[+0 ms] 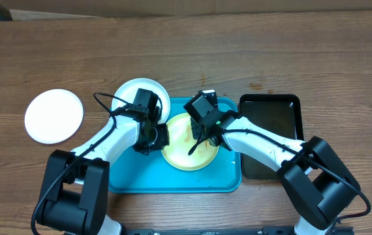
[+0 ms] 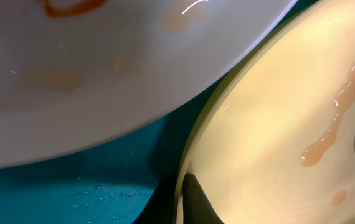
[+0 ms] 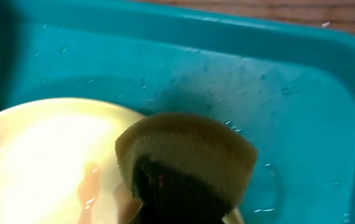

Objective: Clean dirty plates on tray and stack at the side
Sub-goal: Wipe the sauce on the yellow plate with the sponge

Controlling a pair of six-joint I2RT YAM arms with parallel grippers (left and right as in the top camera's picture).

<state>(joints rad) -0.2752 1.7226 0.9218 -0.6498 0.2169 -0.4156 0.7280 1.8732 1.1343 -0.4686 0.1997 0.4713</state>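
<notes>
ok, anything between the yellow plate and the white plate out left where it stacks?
Yes. The left gripper sits at the yellow plate's left rim, right on the line to the white plate on the table. The smeared white plate lies just off that line; the tray rim also crosses it.

Yellow plate (image 1: 181,156), white plate (image 1: 126,94) on turquoise tray (image 1: 173,179); third plate (image 1: 54,116) aside

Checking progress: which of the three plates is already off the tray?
The white plate alone on the table at far left; the other white plate and the pale yellow plate rest on the turquoise tray.
</notes>
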